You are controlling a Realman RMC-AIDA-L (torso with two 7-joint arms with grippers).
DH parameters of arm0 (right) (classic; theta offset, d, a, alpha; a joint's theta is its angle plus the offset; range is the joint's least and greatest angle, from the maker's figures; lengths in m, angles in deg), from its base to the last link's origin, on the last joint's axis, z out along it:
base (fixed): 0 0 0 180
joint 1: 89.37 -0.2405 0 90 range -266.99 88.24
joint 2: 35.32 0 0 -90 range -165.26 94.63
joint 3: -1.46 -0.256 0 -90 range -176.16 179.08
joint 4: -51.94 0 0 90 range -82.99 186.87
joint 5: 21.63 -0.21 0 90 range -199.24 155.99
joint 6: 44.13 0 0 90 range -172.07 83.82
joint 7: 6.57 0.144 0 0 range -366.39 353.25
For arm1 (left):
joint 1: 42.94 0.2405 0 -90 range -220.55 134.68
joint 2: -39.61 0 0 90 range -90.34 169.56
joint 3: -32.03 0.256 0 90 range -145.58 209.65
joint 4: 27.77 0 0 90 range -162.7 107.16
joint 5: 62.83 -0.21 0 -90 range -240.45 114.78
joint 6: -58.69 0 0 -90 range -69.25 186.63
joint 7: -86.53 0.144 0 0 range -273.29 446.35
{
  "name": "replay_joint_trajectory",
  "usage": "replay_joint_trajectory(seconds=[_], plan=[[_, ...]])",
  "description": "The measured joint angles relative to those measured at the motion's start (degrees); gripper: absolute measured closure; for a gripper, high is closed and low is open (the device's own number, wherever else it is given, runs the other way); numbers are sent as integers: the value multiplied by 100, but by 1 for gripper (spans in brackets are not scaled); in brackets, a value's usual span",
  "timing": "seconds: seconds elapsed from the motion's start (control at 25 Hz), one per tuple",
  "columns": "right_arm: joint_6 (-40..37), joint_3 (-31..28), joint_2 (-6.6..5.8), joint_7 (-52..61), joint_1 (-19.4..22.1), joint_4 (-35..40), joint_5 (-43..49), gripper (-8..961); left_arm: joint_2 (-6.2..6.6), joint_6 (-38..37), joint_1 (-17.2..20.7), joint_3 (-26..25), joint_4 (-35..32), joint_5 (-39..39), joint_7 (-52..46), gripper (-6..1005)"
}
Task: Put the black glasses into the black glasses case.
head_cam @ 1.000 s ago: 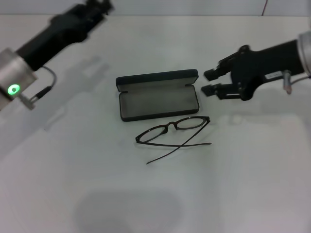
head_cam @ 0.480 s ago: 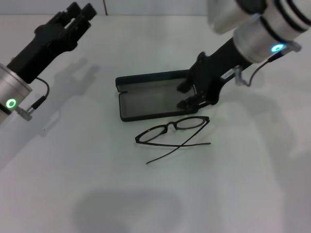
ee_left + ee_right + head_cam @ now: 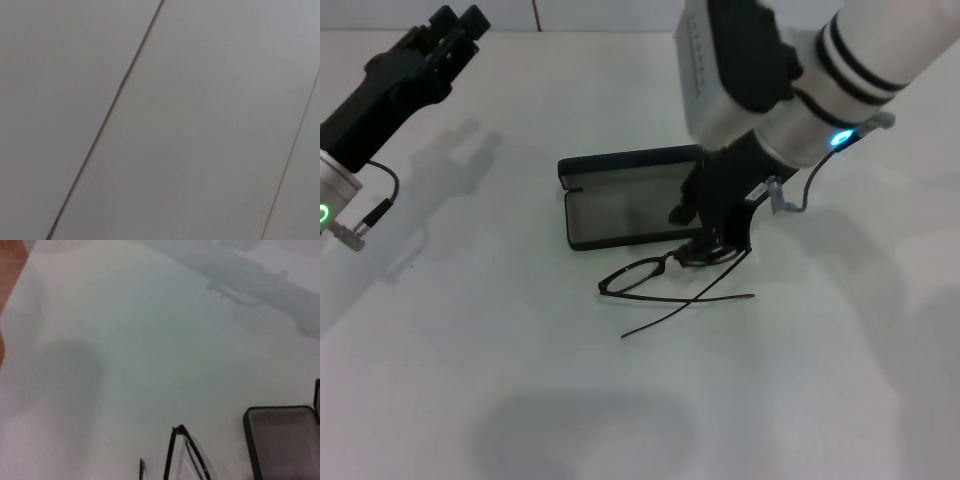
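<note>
The black glasses (image 3: pixel 638 274) lie on the white table with the temple arms crossed, just in front of the black glasses case (image 3: pixel 620 208). The case lies open and its grey lining shows. My right gripper (image 3: pixel 705 232) is open and has come down over the right end of the glasses, at the case's front right corner. I cannot tell whether it touches the frame. The right wrist view shows part of the glasses (image 3: pixel 187 452) and a corner of the case (image 3: pixel 280 437). My left gripper (image 3: pixel 455 22) is open and raised at the far left, away from both.
The white table (image 3: pixel 500 380) bears only the case and the glasses. The right arm's white forearm (image 3: pixel 800 70) hangs over the case's right side. The left wrist view shows only a plain grey surface with thin lines.
My right arm has swung in from the right and down, from beside the case to over the right end of the glasses. My left arm has drawn back to the left. Glasses and case have not moved.
</note>
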Motion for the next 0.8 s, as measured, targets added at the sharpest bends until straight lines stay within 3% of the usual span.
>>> replay_joint_trajectory(seconds=[0.48, 0.8], plan=[[920, 1526, -1, 53, 30, 75, -57, 578, -83, 90, -18, -129, 86, 5, -36, 497], [1265, 1858, -1, 10, 133, 231, -57, 586, -85, 94, -41, -129, 104, 11, -33, 497]])
